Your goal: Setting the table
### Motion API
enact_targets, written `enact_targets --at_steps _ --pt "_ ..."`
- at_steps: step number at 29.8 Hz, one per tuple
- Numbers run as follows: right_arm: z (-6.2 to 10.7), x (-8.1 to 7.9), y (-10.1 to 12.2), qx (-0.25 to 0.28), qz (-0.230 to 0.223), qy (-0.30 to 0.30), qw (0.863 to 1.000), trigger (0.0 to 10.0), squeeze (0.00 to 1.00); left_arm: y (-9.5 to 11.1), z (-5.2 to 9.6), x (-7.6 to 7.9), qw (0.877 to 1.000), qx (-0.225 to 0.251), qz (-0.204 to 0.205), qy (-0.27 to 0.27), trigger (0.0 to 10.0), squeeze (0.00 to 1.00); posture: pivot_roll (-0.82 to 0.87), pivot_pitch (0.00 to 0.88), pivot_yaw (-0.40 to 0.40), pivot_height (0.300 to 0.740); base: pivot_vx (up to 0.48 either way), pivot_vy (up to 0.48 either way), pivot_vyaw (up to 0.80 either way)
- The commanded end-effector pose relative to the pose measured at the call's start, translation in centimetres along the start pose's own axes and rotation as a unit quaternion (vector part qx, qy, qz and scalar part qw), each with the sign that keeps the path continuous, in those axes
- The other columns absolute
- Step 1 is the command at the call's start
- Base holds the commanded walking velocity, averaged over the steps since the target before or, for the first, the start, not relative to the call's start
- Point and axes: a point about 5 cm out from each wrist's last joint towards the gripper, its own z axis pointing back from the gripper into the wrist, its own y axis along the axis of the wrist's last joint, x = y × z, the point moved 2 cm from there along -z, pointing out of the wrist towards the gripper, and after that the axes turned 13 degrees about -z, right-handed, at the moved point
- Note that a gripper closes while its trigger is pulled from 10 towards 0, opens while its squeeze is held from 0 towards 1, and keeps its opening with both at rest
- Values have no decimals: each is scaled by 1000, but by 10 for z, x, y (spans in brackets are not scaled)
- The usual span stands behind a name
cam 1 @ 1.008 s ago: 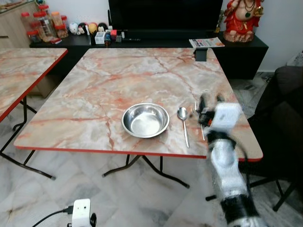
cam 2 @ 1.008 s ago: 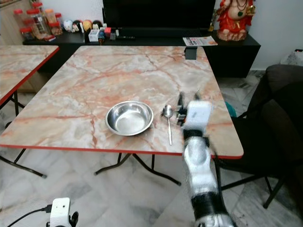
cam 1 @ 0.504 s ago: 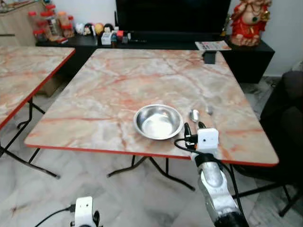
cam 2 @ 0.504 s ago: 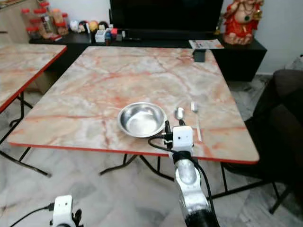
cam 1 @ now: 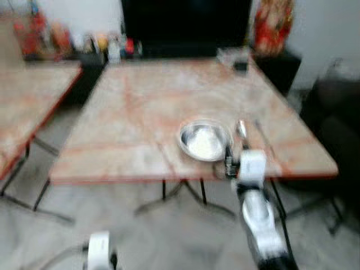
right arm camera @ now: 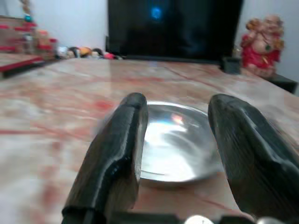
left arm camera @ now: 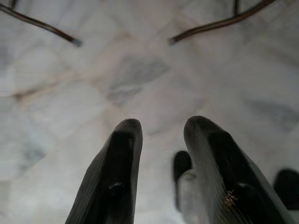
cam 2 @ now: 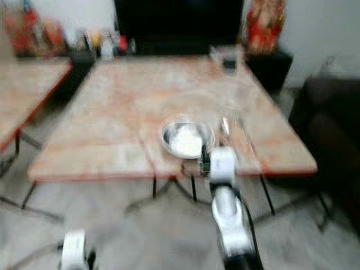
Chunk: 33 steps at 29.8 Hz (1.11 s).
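The head views are blurred. A steel bowl [cam 1: 205, 140] stands near the front edge of the marble table [cam 1: 140, 107]. A spoon [cam 1: 242, 129] and a fork [cam 1: 262, 135] lie just to its right. My right gripper [cam 1: 228, 166] hovers at the table's front edge, just in front of the bowl and pointing at it. In the right wrist view the right gripper [right arm camera: 175, 100] is open with nothing between its fingers, and the bowl [right arm camera: 173, 140] shows beyond them. My left gripper [left arm camera: 161, 123] hangs low, open over the floor.
A second marble table [cam 1: 28, 107] stands to the left. A dark seat [cam 1: 337, 112] is close on the right. A low black cabinet with a TV [cam 1: 185, 22], jars and a red statue [cam 1: 270, 25] runs along the back wall. The table's metal legs [left arm camera: 219, 23] rest on the tiled floor.
The right gripper drew back from the fork to the table's front edge before the bowl, leaving the fork beside the spoon. The camera has shifted and the picture is now blurred.
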Motion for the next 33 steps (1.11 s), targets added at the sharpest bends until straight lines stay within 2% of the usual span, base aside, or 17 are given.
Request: enact_targets --at_steps 1,4,9,14,18,19,22,23,28,30,31,32,33 --pt "-1 14 -1 -4 14 -15 1000 10000 0 5 -1 6 1000 7 4 -5 10000 0 -41 0 10 740 0 458 0" --pt "-2 17 -3 -11 18 -15 1000 10000 0 5 -1 7 1000 7 6 -5 10000 0 -40 0 5 740 0 456 0" --pt "-3 30 -21 -58 31 -34 997 10000 0 4 -1 7 1000 3 18 2 10000 0 -27 0 -7 740 0 457 0" --pt "9 42 -45 -118 41 -41 991 10000 0 5 -2 3 999 3 30 13 10000 0 -20 0 -14 740 0 458 0" --pt "16 49 -55 -141 48 -52 987 10000 0 6 -2 1 999 3 32 16 10000 0 -21 0 -8 740 0 458 0" --pt "22 55 -63 -164 52 -60 983 10000 0 8 -3 0 999 3 32 17 10000 0 -24 0 -4 740 0 458 0" --pt "27 58 -71 -186 55 -64 979 10000 0 9 -3 -1 999 3 32 18 10000 0 -28 0 -1 740 0 458 0" --pt "33 60 -78 -207 61 -63 974 10000 0 9 -4 -1 999 4 31 18 10000 0 -28 0 -1 740 0 454 0" --pt "46 66 -91 -248 61 -77 964 10000 0 10 -4 -1 999 3 29 18 10000 0 -30 0 -1 740 0 458 0" --pt "59 71 -103 -289 61 -83 952 10000 0 11 -4 0 999 2 28 16 10000 0 -33 0 1 740 0 458 0" --pt "70 72 -113 -325 59 -81 940 10000 0 10 -5 2 1000 -3 22 12 10000 0 -33 0 1 740 0 458 0" --pt "70 72 -113 -325 59 -81 940 10000 0 10 -5 2 1000 -3 22 12 10000 0 -33 0 1 740 0 458 0" --pt "83 72 -123 -363 48 -79 927 10000 0 9 -5 3 1000 -7 18 10 10000 0 -32 0 3 740 0 454 0"
